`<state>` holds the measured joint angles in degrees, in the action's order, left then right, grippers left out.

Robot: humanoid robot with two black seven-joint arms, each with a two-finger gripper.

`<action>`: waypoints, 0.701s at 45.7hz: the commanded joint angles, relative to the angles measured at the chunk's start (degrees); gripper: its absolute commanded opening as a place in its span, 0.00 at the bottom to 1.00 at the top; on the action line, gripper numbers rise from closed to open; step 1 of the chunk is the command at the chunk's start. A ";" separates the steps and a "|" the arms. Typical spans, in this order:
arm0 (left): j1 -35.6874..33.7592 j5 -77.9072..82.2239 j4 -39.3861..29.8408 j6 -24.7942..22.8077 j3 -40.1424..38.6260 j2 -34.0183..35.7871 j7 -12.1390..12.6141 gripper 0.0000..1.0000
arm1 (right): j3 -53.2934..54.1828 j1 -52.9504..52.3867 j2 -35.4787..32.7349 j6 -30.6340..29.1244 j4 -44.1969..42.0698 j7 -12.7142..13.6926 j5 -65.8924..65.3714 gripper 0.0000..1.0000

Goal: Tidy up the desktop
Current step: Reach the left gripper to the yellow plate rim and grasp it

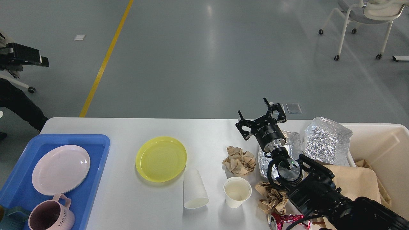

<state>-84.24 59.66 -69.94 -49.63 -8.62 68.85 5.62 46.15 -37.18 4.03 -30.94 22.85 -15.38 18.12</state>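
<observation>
The white desktop [127, 191] fills the lower view. On it are a yellow plate [161, 158], two white paper cups, one lying on its side [194, 189] and one upright [237, 192], two crumpled brown paper balls [239, 160] [271, 198], foil containers [326, 140] and a crushed red can [289, 220]. My right gripper [255, 115] is open and empty, raised above the far table edge over the foil. My left gripper is at the far left edge of the view.
A blue tray [99, 143] at the left holds a pink plate [60, 169] and a pink mug [51, 215]. A cream bin [383, 143] at the right holds brown paper. Chairs stand on the grey floor beyond.
</observation>
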 commanded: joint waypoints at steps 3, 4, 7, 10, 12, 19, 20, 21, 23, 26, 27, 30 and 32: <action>-2.25 -0.25 7.00 1.02 9.47 -5.65 -0.34 0.76 | 0.08 0.00 0.01 0.00 0.00 0.00 -0.01 1.00; -1.90 -0.25 7.01 1.80 11.76 -5.92 -0.61 0.76 | 0.08 0.00 0.01 0.00 0.00 0.00 -0.01 1.00; -0.23 -0.51 6.83 6.54 19.23 -6.97 -0.96 0.76 | 0.08 0.00 0.01 0.00 0.00 0.00 -0.01 1.00; 3.46 -1.82 6.48 14.00 25.47 -7.77 -1.14 0.76 | -0.01 0.00 0.01 0.00 0.00 0.00 -0.01 1.00; 6.97 -4.45 6.48 19.10 27.85 -8.29 -1.14 0.76 | -0.01 0.00 0.01 0.00 0.00 0.00 -0.01 1.00; 19.63 -15.97 6.48 34.32 29.62 -13.91 0.09 0.75 | -0.01 0.00 0.01 0.00 0.00 0.00 -0.01 1.00; 20.34 -16.67 6.48 35.72 29.71 -14.79 0.18 0.75 | -0.01 0.00 0.01 0.00 0.00 0.00 -0.01 1.00; 20.78 -17.29 6.48 36.61 29.88 -15.67 0.27 0.75 | -0.01 0.00 0.01 0.00 0.00 0.00 -0.01 1.00; 21.31 -17.91 6.39 38.19 30.23 -16.90 0.53 0.75 | 0.08 0.00 0.01 0.00 0.00 0.00 -0.01 1.00; 22.01 -19.22 5.95 40.30 30.41 -18.66 0.79 0.75 | -0.01 0.00 0.01 0.00 0.00 0.00 -0.01 1.00; 22.19 -20.36 5.69 41.09 30.33 -19.19 0.79 0.75 | 0.08 0.00 0.01 0.00 0.00 0.00 -0.01 1.00; 22.28 -25.10 5.42 43.03 30.41 -20.68 1.41 0.75 | -0.01 0.00 0.01 0.00 0.00 0.00 -0.01 1.00; 22.28 -27.92 5.42 43.47 30.50 -21.56 1.76 0.75 | 0.08 0.00 0.01 0.00 0.00 0.00 -0.01 1.00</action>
<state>-62.33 38.57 -64.18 -8.71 21.71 49.80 6.53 46.16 -37.18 4.04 -30.94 22.85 -15.38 18.10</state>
